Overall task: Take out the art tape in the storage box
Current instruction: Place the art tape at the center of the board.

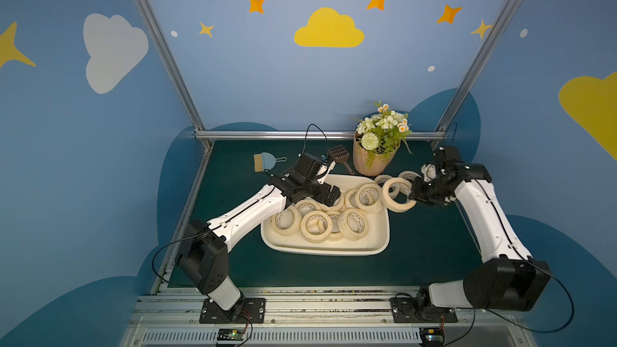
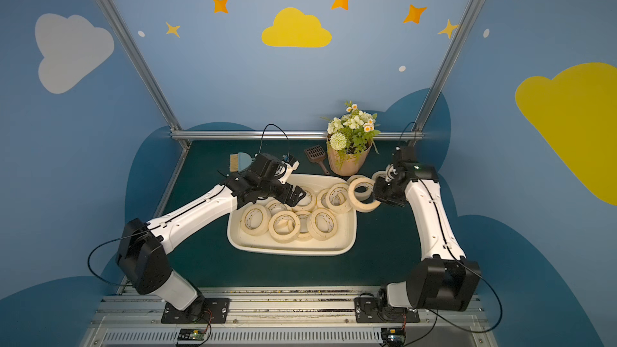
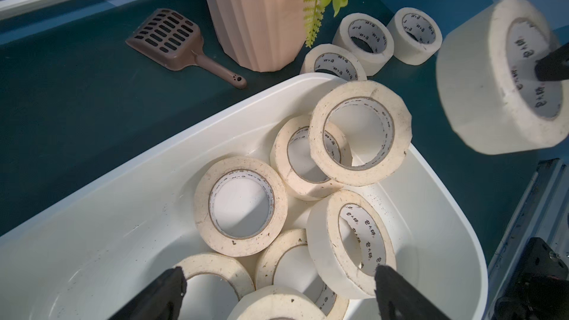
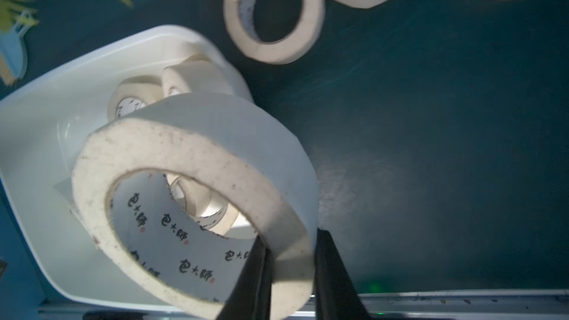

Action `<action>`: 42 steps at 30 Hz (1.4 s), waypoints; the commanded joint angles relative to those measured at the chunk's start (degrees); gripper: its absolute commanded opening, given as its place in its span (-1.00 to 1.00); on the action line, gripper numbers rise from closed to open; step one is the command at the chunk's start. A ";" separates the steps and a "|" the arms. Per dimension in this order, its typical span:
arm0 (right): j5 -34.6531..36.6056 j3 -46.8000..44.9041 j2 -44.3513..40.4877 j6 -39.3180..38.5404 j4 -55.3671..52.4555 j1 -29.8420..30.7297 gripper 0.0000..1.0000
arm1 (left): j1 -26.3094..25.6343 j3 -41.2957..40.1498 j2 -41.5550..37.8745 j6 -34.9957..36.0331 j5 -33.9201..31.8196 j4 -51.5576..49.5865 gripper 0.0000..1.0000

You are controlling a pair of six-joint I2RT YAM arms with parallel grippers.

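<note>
Nearest the camera head, the storage box (image 1: 320,251) sits on the dark green mat, most of it heaped with rolls of art tape (image 3: 203,210) that overlap and lean on one another, so an exact count is hard to make. My left gripper (image 3: 280,275) hangs over the far left part of that heap with its jaws spread wide and nothing between them; in both top views its black body covers some of the rolls beneath. To the right, just outside the box's rim, my right gripper (image 4: 292,257) pinches the wall of one roll (image 4: 197,136), one finger inside the core and one against the outer face, the ring tilted on edge. The right wrist view is blurred and the roll fills much of it, hiding most of the box (image 4: 46,118) behind; in the left wrist view the same roll (image 3: 471,87) is cut off at the frame edge. Whether it hangs clear of the mat cannot be judged from above. Beyond it, three loose rolls (image 3: 341,35) lie flat on the mat beside the ribbed flower pot (image 1: 370,161); from the top views they are partly hidden behind the held roll. Farther left lie a brown slotted scoop (image 1: 339,155) and a blue hand brush (image 1: 263,161).
</note>
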 commanded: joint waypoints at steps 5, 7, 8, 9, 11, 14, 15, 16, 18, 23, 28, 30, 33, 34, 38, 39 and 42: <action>1.49 -2.28 7.73 -1.95 0.32 -20.45 -1.00 | -0.57 7.34 9.77 -1.45 6.06 1.02 0.90; 1.69 -2.22 11.38 -0.95 2.20 -23.56 -1.00 | -1.16 8.95 11.57 -1.24 5.81 0.70 0.89; 2.90 -2.07 12.99 -0.40 3.21 -24.43 -1.00 | -1.39 9.54 12.38 -1.23 5.77 0.61 0.89; 4.56 -1.85 14.11 -0.09 3.85 -24.87 -1.00 | -1.53 10.03 13.00 -1.21 5.88 0.64 0.89; 8.20 -0.81 16.81 0.36 4.70 -25.42 -1.00 | -1.64 10.90 14.20 -1.34 6.24 0.64 0.89; 11.94 1.62 20.90 0.65 5.12 -26.70 -1.00 | -1.67 11.39 15.51 -1.39 6.63 0.85 0.88; 12.54 2.50 22.08 0.67 5.27 -27.16 -1.00 | -1.64 11.44 15.81 -1.45 6.70 1.08 0.88; 13.06 3.05 23.01 0.86 5.56 -27.46 -1.00 | -1.72 11.53 16.12 -1.50 6.74 1.23 0.88; 14.25 3.80 24.36 1.30 6.54 -28.20 -1.00 | -1.66 11.91 16.77 -1.62 6.79 1.41 0.88; 15.46 3.76 26.71 1.70 10.92 -29.28 -1.00 | -1.66 12.89 18.07 -1.85 6.89 1.64 0.88; 13.74 3.40 29.43 2.13 14.15 -29.46 -1.00 | -1.67 13.81 19.33 -2.29 7.03 1.76 0.88; 13.21 2.88 29.56 2.90 15.77 -29.40 -1.00 | -1.72 14.03 19.59 -2.38 6.99 1.68 0.88; 12.57 2.13 29.72 3.54 17.27 -29.39 -1.00 | -1.73 14.18 19.60 -2.62 6.75 1.68 0.88; 12.18 1.85 29.74 3.62 17.86 -29.40 -1.00 | -1.71 14.20 19.69 -2.67 6.74 1.75 0.88; 11.87 0.39 30.22 3.68 19.08 -29.44 -1.00 | -1.89 14.55 20.27 -2.91 6.88 1.54 0.88; 12.11 -0.05 30.14 3.59 19.37 -29.42 -0.67 | -1.92 14.65 20.39 -2.88 6.93 1.49 0.89; 12.58 -1.08 29.68 3.07 19.83 -29.49 0.01 | -2.03 14.91 20.74 -2.84 6.80 1.34 0.90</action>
